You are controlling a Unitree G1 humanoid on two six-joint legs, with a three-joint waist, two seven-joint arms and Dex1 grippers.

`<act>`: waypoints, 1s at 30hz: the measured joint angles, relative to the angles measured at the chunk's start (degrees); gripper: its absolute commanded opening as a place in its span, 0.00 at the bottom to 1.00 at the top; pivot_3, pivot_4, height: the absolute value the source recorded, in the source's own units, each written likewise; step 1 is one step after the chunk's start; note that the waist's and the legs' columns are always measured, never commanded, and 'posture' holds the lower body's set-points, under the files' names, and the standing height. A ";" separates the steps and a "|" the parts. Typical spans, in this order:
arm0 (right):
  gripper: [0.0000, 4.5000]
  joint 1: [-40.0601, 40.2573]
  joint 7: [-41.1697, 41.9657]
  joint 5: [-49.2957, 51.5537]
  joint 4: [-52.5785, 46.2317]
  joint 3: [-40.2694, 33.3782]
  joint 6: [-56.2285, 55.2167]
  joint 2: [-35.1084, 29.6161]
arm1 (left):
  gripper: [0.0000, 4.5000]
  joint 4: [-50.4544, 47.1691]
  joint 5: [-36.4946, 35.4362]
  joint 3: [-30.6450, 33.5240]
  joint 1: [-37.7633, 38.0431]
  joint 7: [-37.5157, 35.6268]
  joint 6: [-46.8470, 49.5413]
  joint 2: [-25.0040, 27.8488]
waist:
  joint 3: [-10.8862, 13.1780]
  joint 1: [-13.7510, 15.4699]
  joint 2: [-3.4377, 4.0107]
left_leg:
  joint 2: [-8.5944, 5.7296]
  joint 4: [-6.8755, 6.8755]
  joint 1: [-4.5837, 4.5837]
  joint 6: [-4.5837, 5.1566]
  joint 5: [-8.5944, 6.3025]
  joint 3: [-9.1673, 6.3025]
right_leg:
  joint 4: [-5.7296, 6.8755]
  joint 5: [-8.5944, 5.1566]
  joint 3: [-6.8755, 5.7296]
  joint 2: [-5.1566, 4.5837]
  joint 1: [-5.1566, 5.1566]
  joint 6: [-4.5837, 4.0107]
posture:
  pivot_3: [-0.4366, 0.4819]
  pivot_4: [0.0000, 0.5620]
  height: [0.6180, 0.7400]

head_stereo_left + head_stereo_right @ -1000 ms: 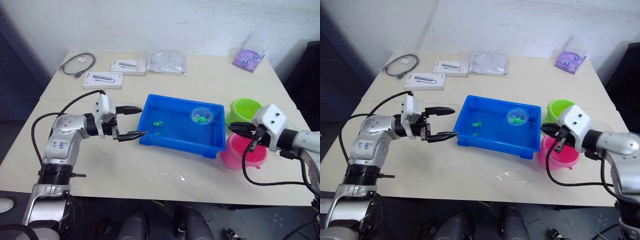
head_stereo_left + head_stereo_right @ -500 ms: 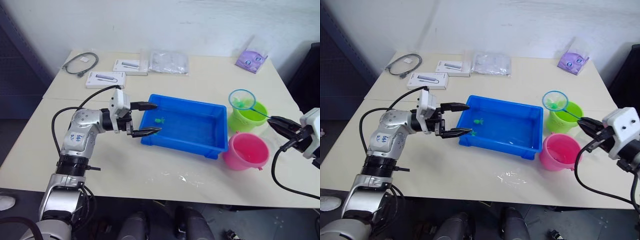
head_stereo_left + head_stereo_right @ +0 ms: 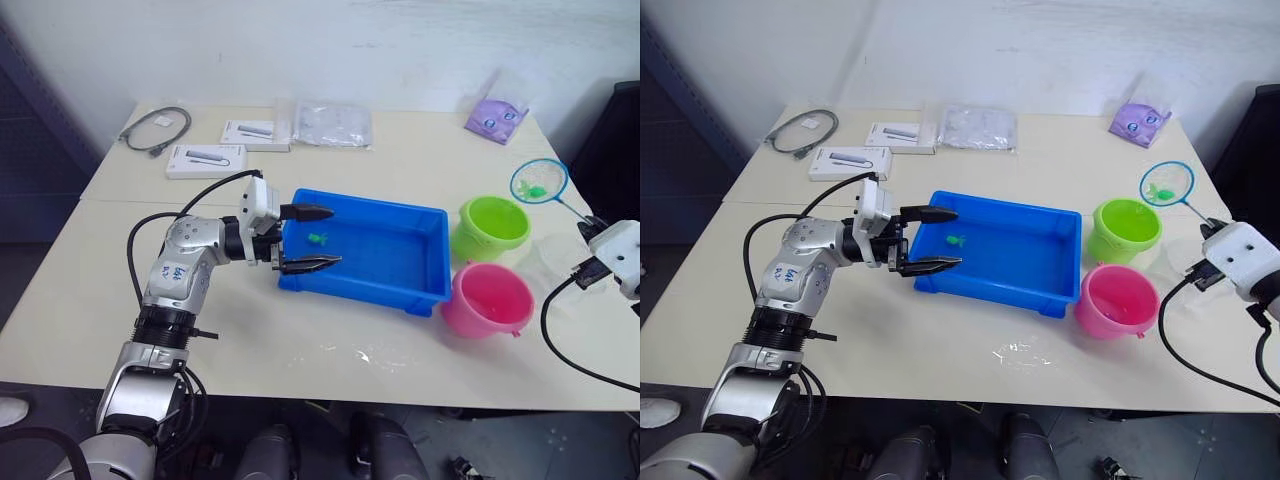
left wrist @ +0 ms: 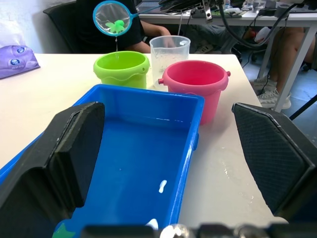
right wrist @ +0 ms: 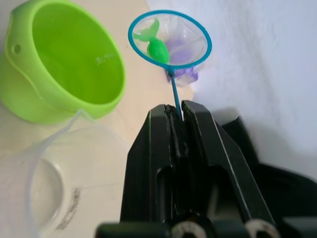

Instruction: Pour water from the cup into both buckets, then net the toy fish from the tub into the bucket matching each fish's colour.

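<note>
The right claw [image 5: 174, 111] has its two black fingers pinched tight on the thin handle of the net [image 3: 539, 181], holding the hoop up in the air out beyond its fingertips. One green fish [image 5: 154, 45] lies in the mesh. The hoop hangs past the green bucket [image 3: 491, 226], on the side away from the tub, not over its mouth. Just below and beside this claw stands the clear cup [image 5: 54, 178], next to the green bucket, and the pink bucket [image 3: 487, 300] sits close by, touching or nearly touching the tub's end.

The left claw [image 3: 320, 238] is spread wide, one finger above the near end wall of the blue tub [image 3: 420, 284] and the other just outside it, gripping nothing. Inside the tub, below those fingers, a green fish [image 3: 319, 239] lies in the shallow water.

Behind the left arm, well away on the table [image 3: 250, 330], lie two white boxes [image 3: 207, 160], a coiled grey cable [image 3: 156, 127], a clear plastic bag [image 3: 333, 124], and far off by the wall a purple packet [image 3: 497, 118].
</note>
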 measured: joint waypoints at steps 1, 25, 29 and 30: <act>0.00 0.25 -3.86 -4.39 2.66 1.95 -4.20 -2.24 | 0.98 -0.11 0.00 -0.01 0.01 0.34 0.27 -0.05 | 0.00 -0.13 0.02 | -0.02 0.00 0.01 0.00 0.00 0.04 | 0.00 0.00 0.03 -0.03 -0.01 0.00 | 0.48 0.27 1.00; 0.00 -14.06 -49.91 -45.35 25.36 29.37 -26.01 -20.80 | 0.98 -4.93 -0.65 -0.03 2.88 4.96 3.92 -2.86 | 0.01 -0.85 0.05 | 0.04 -0.06 0.12 -0.29 0.17 0.12 | -0.03 -0.04 0.19 0.06 0.00 -0.06 | 0.48 0.27 1.00; 0.00 -14.58 -46.64 -36.80 26.07 28.10 -28.04 -20.72 | 0.98 -5.01 -0.57 -0.02 3.09 5.51 3.87 -2.61 | 0.02 -0.81 0.06 | 0.04 -0.07 0.11 -0.28 0.17 0.11 | -0.06 -0.03 0.17 0.06 0.01 -0.05 | 0.48 0.27 1.00; 0.00 -14.32 -43.56 -31.76 25.66 27.69 -29.56 -20.55 | 0.98 -5.05 -0.54 0.03 3.56 5.54 3.84 -2.09 | 0.02 -0.87 0.06 | 0.06 -0.07 0.14 -0.28 0.17 0.09 | -0.08 -0.03 0.16 0.09 0.05 -0.05 | 0.48 0.27 1.00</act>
